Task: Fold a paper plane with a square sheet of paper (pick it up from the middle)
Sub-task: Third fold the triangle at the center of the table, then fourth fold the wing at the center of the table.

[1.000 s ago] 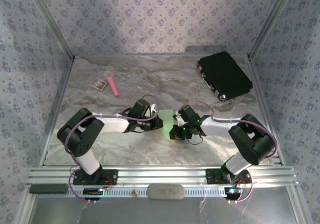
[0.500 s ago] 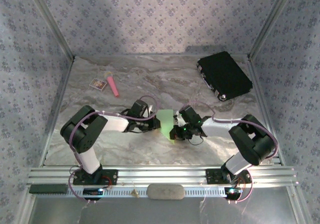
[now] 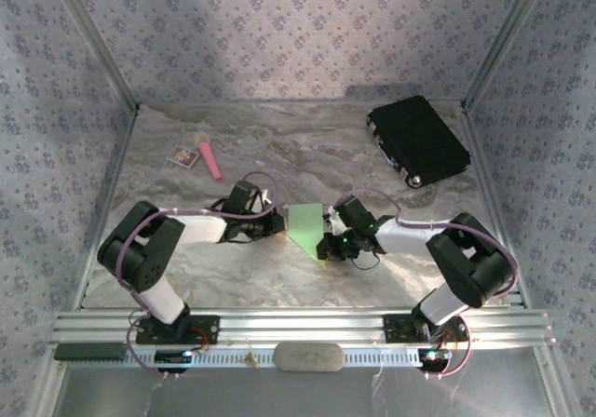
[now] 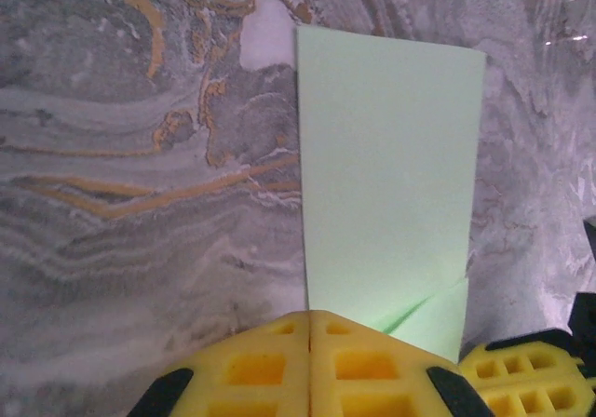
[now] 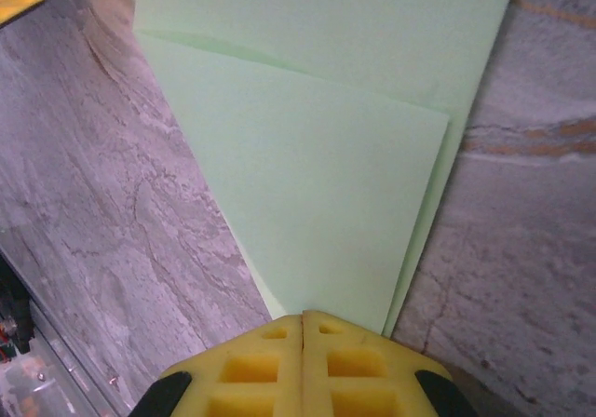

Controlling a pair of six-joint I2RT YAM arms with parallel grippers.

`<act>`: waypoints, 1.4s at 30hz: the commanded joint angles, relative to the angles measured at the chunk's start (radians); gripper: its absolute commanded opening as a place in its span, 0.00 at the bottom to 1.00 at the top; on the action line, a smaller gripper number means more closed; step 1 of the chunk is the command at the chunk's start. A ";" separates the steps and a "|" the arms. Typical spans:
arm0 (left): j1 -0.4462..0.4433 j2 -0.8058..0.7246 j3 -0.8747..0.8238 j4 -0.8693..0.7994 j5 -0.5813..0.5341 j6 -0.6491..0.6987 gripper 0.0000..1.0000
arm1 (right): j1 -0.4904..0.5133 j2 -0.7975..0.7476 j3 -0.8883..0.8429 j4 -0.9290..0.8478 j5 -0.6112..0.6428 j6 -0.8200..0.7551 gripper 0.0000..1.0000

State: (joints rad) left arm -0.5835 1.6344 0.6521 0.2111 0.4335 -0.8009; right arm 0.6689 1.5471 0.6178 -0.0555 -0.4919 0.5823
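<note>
The folded lime-green sheet of paper (image 3: 304,225) lies flat between the jaws of both arms. The left gripper (image 3: 276,225) is just beside its left edge. The right gripper (image 3: 323,242) meets its right edge near the pointed corner.

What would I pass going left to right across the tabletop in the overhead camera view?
Small white card → pink stick → left hand → folded lime-green paper → right hand → black case.
</note>
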 commanded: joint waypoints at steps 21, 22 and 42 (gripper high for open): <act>0.010 -0.286 -0.095 -0.090 -0.125 0.019 0.35 | -0.103 0.013 0.120 -0.036 0.061 -0.020 0.32; 0.011 -0.289 -0.095 -0.093 -0.125 0.017 0.36 | -0.102 0.029 0.130 -0.034 0.051 -0.024 0.32; 0.030 -0.119 0.007 0.003 0.066 -0.035 0.53 | -0.148 -0.024 0.040 0.083 -0.047 -0.020 0.06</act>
State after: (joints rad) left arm -0.5621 1.4899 0.6174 0.1535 0.4278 -0.8150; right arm 0.5346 1.5532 0.6834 -0.0124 -0.4988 0.5537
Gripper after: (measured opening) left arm 0.519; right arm 0.069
